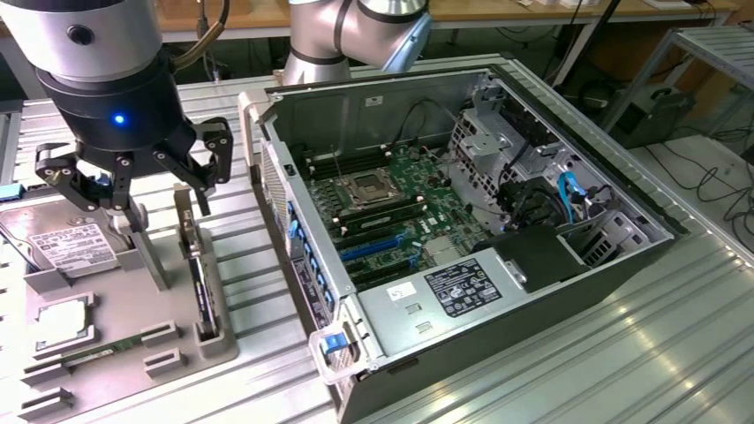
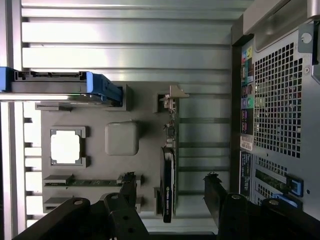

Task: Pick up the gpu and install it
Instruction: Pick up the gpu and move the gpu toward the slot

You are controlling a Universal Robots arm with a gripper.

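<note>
The gpu stands on its edge in a slot of the grey parts tray, on the exterior view's left. In the wrist view the gpu shows edge-on, a thin dark card with its silver bracket at one end. My gripper hangs open a little above it. My gripper has one finger on each side of the card's line, with nothing between them touching it. The open computer case lies beside the tray, its motherboard and blue slots exposed.
On the tray also sit a silver hard drive, a processor, a memory stick and an upright grey post. The case's perforated rear wall stands close beside the tray. Everything rests on a ribbed aluminium table.
</note>
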